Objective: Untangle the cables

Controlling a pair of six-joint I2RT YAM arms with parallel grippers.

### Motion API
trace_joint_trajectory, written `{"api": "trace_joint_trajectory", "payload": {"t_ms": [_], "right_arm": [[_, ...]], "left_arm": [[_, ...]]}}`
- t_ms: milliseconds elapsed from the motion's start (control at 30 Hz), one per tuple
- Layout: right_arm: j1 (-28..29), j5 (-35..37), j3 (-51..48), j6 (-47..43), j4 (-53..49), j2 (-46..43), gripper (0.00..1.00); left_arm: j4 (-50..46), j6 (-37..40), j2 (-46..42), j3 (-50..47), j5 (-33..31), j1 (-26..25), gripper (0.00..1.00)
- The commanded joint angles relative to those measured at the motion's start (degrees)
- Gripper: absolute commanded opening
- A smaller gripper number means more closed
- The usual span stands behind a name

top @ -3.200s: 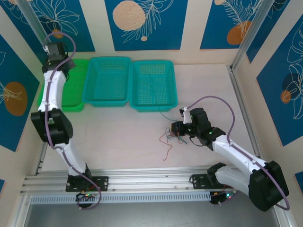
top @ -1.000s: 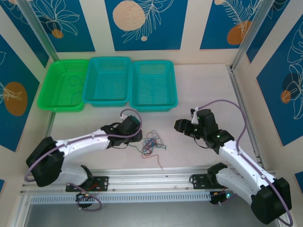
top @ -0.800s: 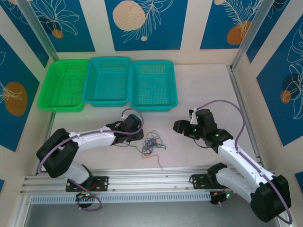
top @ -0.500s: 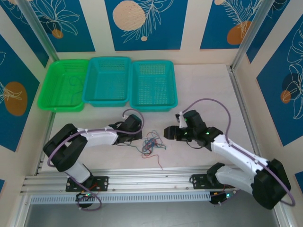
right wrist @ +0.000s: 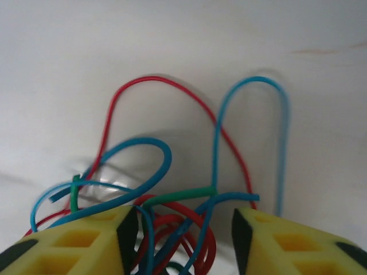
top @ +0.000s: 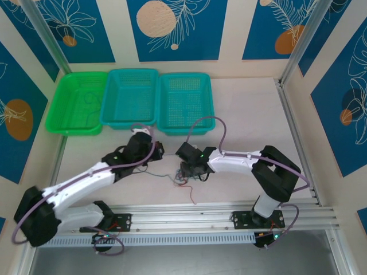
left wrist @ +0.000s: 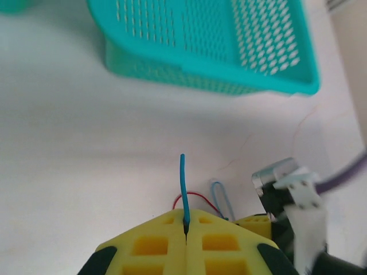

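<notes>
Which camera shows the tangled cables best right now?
The right wrist view: the cables lie close up, red, blue and green loops crossing between the open right gripper. The top view shows them as a small clump by that gripper. The left wrist view shows one blue cable pinched in the left gripper.

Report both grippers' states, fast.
Left gripper: shut on a blue cable.
Right gripper: open, jaws astride the tangled cables.
</notes>
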Motion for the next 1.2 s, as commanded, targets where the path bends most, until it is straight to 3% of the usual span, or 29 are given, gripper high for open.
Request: {"api": "trace_joint_trajectory", "payload": {"t_ms": [0,267,367,433,533,600,667,733,867,900,1067,1167], "right_arm": [[-4.61,5.23,-3.1,3.11,-2.87,-2.96,0.47],[-17.81,-0.92,-13.01,4.49,-0.69,-10.71,0.57],[-20.28,-1.16,-15.53,4.34,-0.23,-14.0,0.56],[-21.81,-2.73,-17.24,4.05,1.45,-16.14,0.5],[-22.29,-7.15,-18.75,2.4,5.81,-18.12,0.31],[-22.23,-11.1,-18.82,1.02,8.36,-18.28,0.14],[-22.0,-15.59,-18.48,-0.84,10.6,-18.21,0.05],[-21.76,-16.99,-17.79,-1.73,11.0,-18.32,0.0],[-20.89,-18.83,-17.63,-4.53,12.55,-20.34,0.0],[-20.52,-19.3,-17.78,-5.46,13.12,-21.06,0.0],[-19.2,-20.01,-16.73,-8.85,13.17,-23.94,0.0],[-18.81,-20.19,-15.71,-10.17,12.32,-24.18,0.0]], "left_arm": [[-10.66,3.5,-6.65,3.13,-3.98,2.76,0.0],[-24.03,4.92,-18.84,4.37,-11.96,9.62,0.0],[-27.87,4.74,-21.65,3.47,-14.89,11.6,0.0],[-29.16,4.48,-22.48,2.52,-14.9,12.74,0.0],[-23.23,6.36,-22.22,-2.21,-7.52,13.14,0.0],[-11.21,8.04,-22.03,-8.96,3.95,13.11,0.0],[3.46,5.15,-20.97,-17.53,14.5,13.08,0.0],[11.19,2.5,-19.04,-22.84,18.2,12.99,0.0],[10.2,5.09,-17.56,-26.89,16.22,12.56,0.02],[10.19,5.31,-17.8,-27.69,15.62,12.53,0.05],[8.45,7.87,-20.51,-27.52,13.98,12.5,0.48],[0.57,13.62,-22.73,-22.17,10.42,12.55,0.62]]}}
